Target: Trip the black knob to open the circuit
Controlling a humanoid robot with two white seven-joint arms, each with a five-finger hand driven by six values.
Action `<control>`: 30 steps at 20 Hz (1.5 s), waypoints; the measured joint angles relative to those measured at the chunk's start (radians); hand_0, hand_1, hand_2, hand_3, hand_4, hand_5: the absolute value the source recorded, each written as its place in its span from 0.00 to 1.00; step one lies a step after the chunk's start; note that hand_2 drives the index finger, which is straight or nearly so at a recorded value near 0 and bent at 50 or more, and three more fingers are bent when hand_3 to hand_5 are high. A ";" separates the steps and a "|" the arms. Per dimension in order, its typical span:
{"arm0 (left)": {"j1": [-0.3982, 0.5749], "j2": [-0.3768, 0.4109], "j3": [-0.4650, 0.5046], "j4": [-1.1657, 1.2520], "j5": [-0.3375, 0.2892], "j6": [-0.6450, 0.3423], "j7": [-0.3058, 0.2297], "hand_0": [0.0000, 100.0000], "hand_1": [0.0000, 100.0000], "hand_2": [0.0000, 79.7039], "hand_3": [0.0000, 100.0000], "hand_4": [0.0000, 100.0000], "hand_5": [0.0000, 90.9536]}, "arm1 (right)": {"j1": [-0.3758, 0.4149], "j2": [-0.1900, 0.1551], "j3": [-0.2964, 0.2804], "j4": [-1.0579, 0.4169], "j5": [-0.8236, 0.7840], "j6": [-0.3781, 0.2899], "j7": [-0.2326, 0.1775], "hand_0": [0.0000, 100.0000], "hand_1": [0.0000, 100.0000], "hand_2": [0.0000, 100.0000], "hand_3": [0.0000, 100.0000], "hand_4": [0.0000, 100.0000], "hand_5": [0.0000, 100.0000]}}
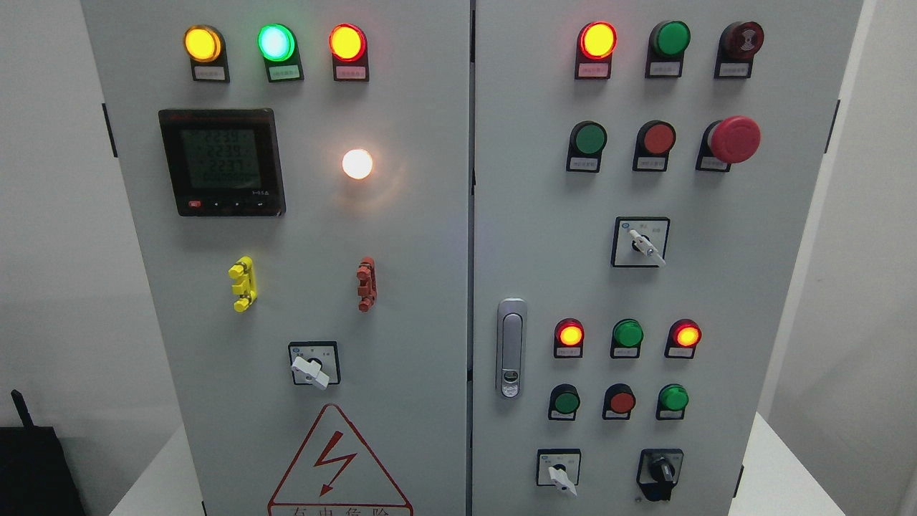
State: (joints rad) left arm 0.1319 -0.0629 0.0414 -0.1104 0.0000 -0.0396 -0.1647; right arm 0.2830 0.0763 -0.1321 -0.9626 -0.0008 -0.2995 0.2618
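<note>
Black knob (660, 469) at 5 o'clock on right cabinet door (716, 287), bottom row, approx 3 o'clock from white-handled selector (559, 476). Pointer approx upright. No robot hand in view, so hand state and knob-to-hand relation can't be told.

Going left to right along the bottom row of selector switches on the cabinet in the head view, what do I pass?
White-handled switch above the warning triangle → white-handled switch on the right door → black knob.
</note>
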 measured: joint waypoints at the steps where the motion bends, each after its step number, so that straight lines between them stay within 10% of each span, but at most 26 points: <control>1: 0.000 0.000 0.000 0.000 0.000 0.000 0.000 0.12 0.39 0.00 0.00 0.00 0.00 | 0.003 0.001 0.000 -0.026 0.000 0.000 -0.007 0.00 0.00 0.00 0.04 0.00 0.00; 30: 0.000 0.000 0.000 0.000 0.000 0.000 0.000 0.12 0.39 0.00 0.00 0.00 0.00 | -0.034 -0.002 0.010 -0.627 -0.068 0.122 -0.079 0.00 0.00 0.00 0.24 0.16 0.06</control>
State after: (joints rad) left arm 0.1319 -0.0629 0.0414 -0.1104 0.0000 -0.0391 -0.1647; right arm 0.2493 0.0738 -0.1224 -1.5897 -0.0691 -0.1771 0.1828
